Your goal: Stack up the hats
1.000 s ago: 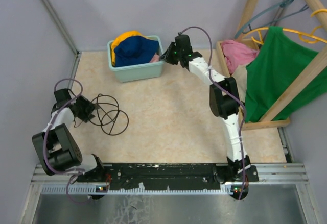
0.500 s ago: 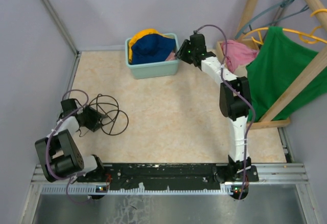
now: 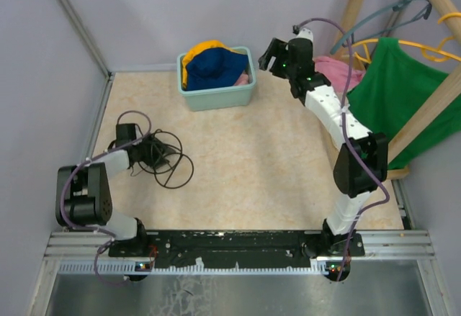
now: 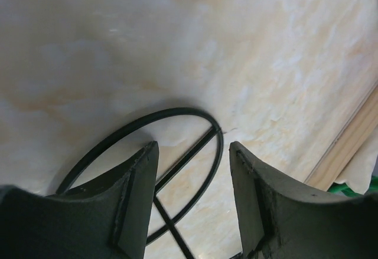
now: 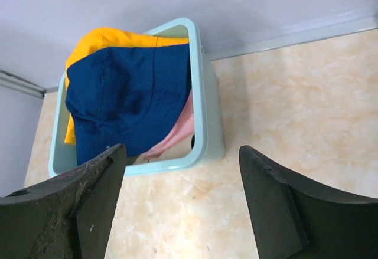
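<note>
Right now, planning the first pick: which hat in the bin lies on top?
The navy blue hat; it covers the yellow-orange hat and the pink hat.

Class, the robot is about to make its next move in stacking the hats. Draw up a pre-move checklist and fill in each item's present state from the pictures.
1. Right tool open and empty: ok. Its jaws stand wide with nothing between them.
2. Right tool over the bin: not ok. It hangs off to the bin's side.
3. Top hat uncovered: ok. The navy hat lies uppermost.
4. Every hat accounted for: cannot tell. The yellow-orange hat and some pink fabric peek out; anything below is hidden.
5. Left tool clear of the black wire rack: not ok. Its open jaws straddle a loop.
</note>
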Motion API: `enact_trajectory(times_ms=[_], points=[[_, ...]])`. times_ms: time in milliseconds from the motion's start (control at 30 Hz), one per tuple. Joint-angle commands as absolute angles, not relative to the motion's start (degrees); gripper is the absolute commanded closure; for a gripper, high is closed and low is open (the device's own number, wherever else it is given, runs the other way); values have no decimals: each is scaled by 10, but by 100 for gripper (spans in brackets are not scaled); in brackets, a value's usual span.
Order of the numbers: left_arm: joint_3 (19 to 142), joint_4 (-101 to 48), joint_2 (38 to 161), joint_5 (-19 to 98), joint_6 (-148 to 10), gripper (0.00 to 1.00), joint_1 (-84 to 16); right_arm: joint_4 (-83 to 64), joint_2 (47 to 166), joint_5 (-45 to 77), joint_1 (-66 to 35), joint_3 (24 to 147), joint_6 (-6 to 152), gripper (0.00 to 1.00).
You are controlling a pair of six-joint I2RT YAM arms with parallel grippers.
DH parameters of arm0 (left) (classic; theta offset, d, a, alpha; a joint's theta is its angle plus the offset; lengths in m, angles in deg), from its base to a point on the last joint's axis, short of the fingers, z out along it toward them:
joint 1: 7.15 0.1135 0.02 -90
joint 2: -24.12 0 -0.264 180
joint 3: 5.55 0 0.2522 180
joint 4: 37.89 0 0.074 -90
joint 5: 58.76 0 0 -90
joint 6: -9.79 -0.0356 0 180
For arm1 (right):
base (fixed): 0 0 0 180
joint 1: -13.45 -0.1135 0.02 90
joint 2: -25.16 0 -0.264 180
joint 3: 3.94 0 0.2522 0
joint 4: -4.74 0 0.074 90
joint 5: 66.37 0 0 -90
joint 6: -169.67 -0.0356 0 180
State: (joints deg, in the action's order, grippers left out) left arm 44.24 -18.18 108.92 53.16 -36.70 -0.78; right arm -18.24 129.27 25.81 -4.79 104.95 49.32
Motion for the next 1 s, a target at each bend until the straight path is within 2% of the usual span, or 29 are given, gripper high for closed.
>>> enact_trajectory(times_ms=[0,367,633,767,967], points=[[466,-198,1147,493,-324,41,-75,-174,1215,296,-51,1009,524,23],[628,-227,1301,477,-260,40,-228,-281,1064,257,-51,904,542,26],[631,-220,1299,451,-276,39,-232,-342,995,184,-88,762,537,28],[617,-233,1287,467,-306,36,-226,-334,998,149,-141,713,521,29],[611,-258,1266,522,-326,32,-223,-301,1080,106,-194,690,501,30]])
